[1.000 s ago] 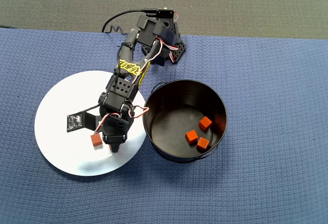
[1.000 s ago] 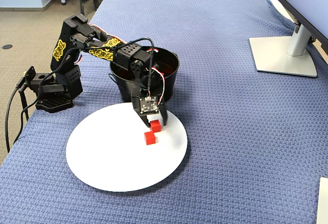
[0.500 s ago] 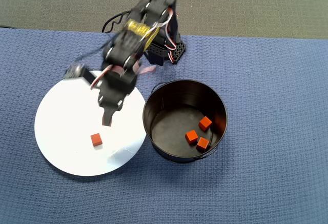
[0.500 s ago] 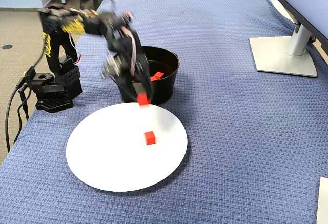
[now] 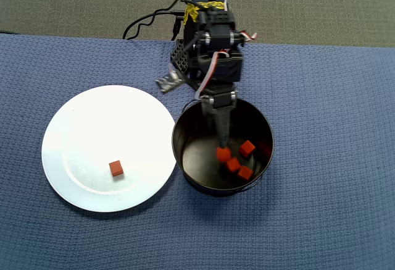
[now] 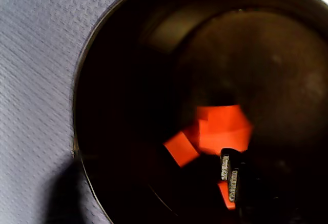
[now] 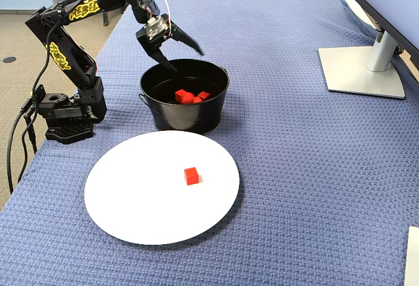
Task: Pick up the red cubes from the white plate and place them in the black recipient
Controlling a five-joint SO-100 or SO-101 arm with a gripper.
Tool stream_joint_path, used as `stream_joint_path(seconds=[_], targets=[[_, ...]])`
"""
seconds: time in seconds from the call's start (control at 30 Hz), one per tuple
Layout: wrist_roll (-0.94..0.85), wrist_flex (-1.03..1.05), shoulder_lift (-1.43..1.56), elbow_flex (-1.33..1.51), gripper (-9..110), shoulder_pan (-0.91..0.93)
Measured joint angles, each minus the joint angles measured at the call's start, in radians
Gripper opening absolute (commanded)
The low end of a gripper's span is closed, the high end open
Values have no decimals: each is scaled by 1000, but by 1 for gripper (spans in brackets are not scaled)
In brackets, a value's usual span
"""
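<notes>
1. The pincer [image 7: 186, 60] hangs over the rim of the black recipient [image 7: 170, 112] with its two fingers spread wide apart and nothing between them; in the overhead view the pincer [image 5: 221, 135] points down into the pot's mouth from the far rim.
2. Four red cubes [image 5: 236, 159] are in the black recipient, three loose on its shiny dark floor and one just released and still dropping, clustered near its middle and toward the right in the overhead view; three appear close together and one lies just above and to the right of them.
3. In the wrist view the red cubes [image 6: 220, 131] glow as a blurred orange patch deep inside the black recipient [image 6: 102, 70]; their edges are too soft to count there; a dark finger tip [image 6: 230, 175] enters from the bottom edge.
4. One more cube [image 5: 116, 168] rests alone on the white plate [image 5: 80, 122], below the plate's middle in the overhead view; in the fixed view this cube [image 7: 191, 176] sits right of the middle of the white plate [image 7: 131, 194].
5. The plate lies just beside the pot, their rims nearly touching; both stand on a bench [image 7: 314, 168] covered with a blue woven cloth.
</notes>
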Motion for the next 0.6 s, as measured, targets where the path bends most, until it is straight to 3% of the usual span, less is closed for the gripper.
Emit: stream_joint_path(seconds=[0.13, 0.3, 0.6], targets=[[-41, -25, -95, -34, 33, 216], [-190, -51, -261, -84, 31, 469], [-382, -173, -644, -224, 23, 581]])
